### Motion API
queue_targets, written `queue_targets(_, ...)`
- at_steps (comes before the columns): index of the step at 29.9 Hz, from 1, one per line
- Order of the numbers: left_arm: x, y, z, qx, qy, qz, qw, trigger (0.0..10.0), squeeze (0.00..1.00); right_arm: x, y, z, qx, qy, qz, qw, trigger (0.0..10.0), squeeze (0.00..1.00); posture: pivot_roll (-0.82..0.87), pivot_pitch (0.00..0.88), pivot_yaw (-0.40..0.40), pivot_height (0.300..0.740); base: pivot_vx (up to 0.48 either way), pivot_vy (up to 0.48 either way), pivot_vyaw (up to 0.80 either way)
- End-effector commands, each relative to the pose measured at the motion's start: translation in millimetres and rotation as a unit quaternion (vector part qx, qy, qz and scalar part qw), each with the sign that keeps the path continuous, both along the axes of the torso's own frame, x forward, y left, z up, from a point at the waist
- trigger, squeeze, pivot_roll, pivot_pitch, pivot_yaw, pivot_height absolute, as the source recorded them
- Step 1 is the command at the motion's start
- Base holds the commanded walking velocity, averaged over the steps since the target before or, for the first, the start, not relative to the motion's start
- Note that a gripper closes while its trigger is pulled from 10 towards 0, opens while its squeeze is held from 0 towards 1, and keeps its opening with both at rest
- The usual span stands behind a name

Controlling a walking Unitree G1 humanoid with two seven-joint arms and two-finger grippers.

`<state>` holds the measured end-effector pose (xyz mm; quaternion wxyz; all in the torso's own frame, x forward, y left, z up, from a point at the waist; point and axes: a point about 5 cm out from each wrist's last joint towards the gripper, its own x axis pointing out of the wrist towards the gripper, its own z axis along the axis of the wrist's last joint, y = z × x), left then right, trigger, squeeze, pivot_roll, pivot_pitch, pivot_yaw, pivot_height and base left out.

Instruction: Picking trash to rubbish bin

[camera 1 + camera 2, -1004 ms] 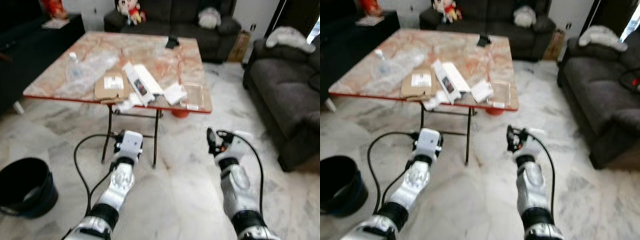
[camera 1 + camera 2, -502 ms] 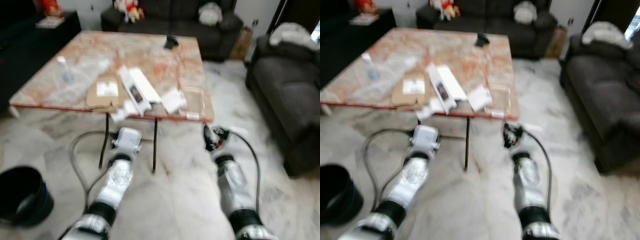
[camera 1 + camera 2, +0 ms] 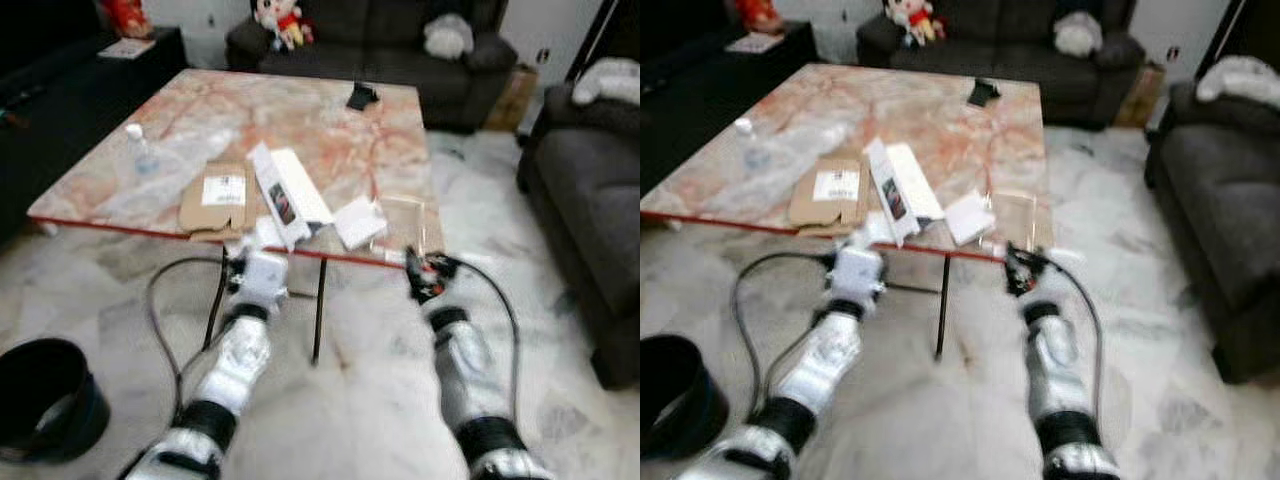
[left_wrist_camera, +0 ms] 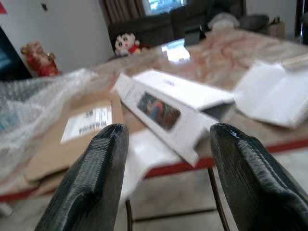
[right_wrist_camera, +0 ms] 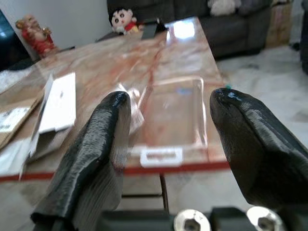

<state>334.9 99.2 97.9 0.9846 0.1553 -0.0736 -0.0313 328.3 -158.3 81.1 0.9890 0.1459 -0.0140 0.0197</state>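
Observation:
Trash lies along the near side of a marble-topped table (image 3: 290, 110): a flat brown cardboard piece (image 3: 215, 195), a long white box (image 3: 287, 195), a small white box (image 3: 358, 220) and a clear plastic tray (image 3: 405, 222). A plastic bottle (image 3: 138, 150) stands on bubble wrap at the left. My left gripper (image 4: 166, 144) is open at the table's front edge, facing the long white box (image 4: 168, 113). My right gripper (image 5: 168, 125) is open too, just before the clear tray (image 5: 175, 103). Neither holds anything. A black bin (image 3: 40, 405) sits on the floor at my far left.
Dark sofas stand behind the table (image 3: 380, 30) and to the right (image 3: 590, 200). A small black object (image 3: 360, 97) lies at the table's far side. The table's thin legs (image 3: 318, 310) are between my arms. A black cable (image 3: 165, 320) loops from my left arm.
The camera has come closer to the table. Both grippers have moved forward to the table's front edge, still open.

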Motion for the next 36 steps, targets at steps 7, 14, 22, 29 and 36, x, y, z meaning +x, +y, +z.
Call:
queue_targets(7, 2.7, 7.0, 7, 0.007, -0.015, 0.005, 1.000, 10.0, 0.00, 3.2, 14.9, 3, 0.004, -0.002, 0.021, 1.000, 10.0, 0.00, 0.05, 0.000, -0.063, 0.740, 0.356, 0.000, 0.00)
queue_targets(14, 4.0, 4.1, 11, 0.006, -0.020, -0.002, 1.000, 10.0, 0.00, 1.3, 20.1, 2, -0.012, -0.005, 0.033, 0.999, 10.0, 0.00, 0.05, 0.000, -0.060, 0.740, 0.356, 0.000, 0.42)
queue_targets(22, 4.3, 5.0, 13, 0.003, -0.024, -0.001, 1.000, 10.0, 0.00, 2.1, 17.5, 1, 0.001, 0.004, 0.026, 1.000, 10.0, 0.00, 0.05, 0.000, -0.062, 0.740, 0.356, 0.000, 0.07)
queue_targets(29, 4.4, 6.4, 14, 0.003, -0.027, 0.000, 1.000, 10.0, 0.00, 1.7, 15.4, 1, 0.005, 0.004, 0.020, 1.000, 10.0, 0.00, 0.05, 0.000, -0.059, 0.740, 0.357, 0.000, 0.00)
queue_targets(36, 5.3, 7.3, 17, 0.002, -0.031, 0.000, 1.000, 10.0, 0.00, 1.9, 15.4, 2, 0.007, 0.002, 0.017, 1.000, 10.0, 0.00, 0.05, 0.000, -0.056, 0.740, 0.356, 0.000, 0.00)
